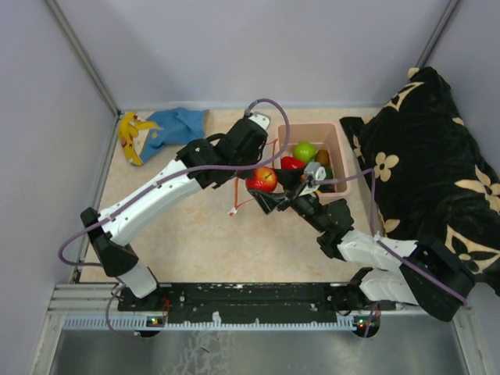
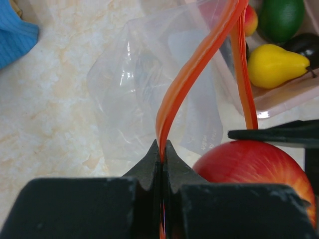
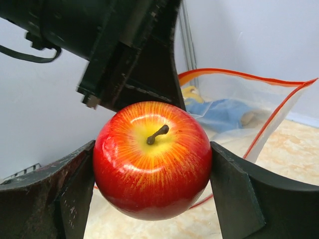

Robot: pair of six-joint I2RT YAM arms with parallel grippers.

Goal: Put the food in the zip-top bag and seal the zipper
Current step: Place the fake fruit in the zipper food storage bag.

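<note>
My left gripper (image 2: 162, 145) is shut on the red-orange zipper (image 2: 189, 74) of the clear zip-top bag (image 2: 134, 89) and holds the bag hanging open above the table. In the top view the left gripper (image 1: 248, 156) is beside the pink tub. My right gripper (image 3: 152, 164) is shut on a red apple (image 3: 152, 159), held right next to the bag's open mouth (image 3: 249, 94). The apple also shows in the top view (image 1: 262, 179) and the left wrist view (image 2: 249, 164). More food lies in the tub: a green fruit (image 1: 304, 151), a yellow pear (image 2: 271, 64) and a dark fruit (image 2: 309, 44).
The pink tub (image 1: 337, 139) stands at the back right of centre. A blue cloth (image 1: 176, 125) and a yellow banana toy (image 1: 129, 137) lie at the back left. A black flowered cushion (image 1: 426, 156) fills the right side.
</note>
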